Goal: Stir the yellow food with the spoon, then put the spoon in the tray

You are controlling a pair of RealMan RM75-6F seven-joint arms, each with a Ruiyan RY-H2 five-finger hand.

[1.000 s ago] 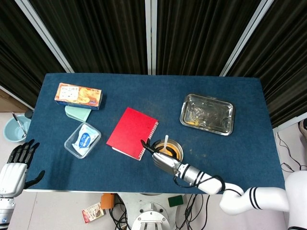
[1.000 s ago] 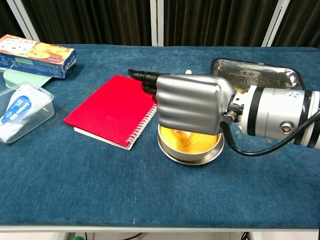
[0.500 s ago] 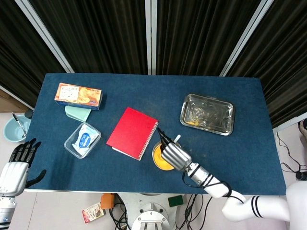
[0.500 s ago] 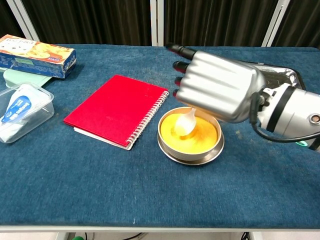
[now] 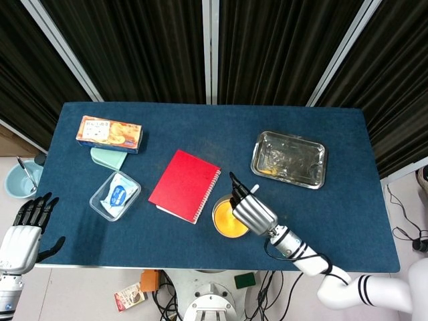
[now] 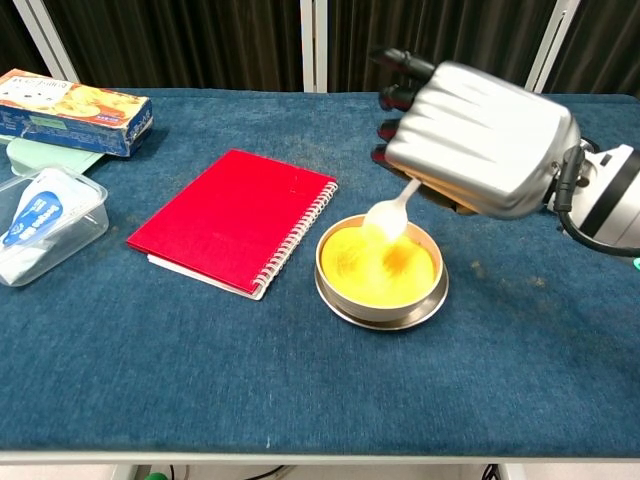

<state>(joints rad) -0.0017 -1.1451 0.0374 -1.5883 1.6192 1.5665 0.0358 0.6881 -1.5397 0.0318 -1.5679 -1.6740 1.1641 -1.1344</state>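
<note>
Right hand is holding the white spoon, with its fingers curled around the handle. It is hanging over the back right side of the round metal bowl. The spoon's scoop end is sitting just above the yellow food, near the far edge of the bowl. The bowl is sitting on the blue table, just beside the red notebook. The metal tray is sitting farther back on the right, apart from the bowl. Left hand is hanging off the left side of the table with its fingers spread, holding nothing.
</note>
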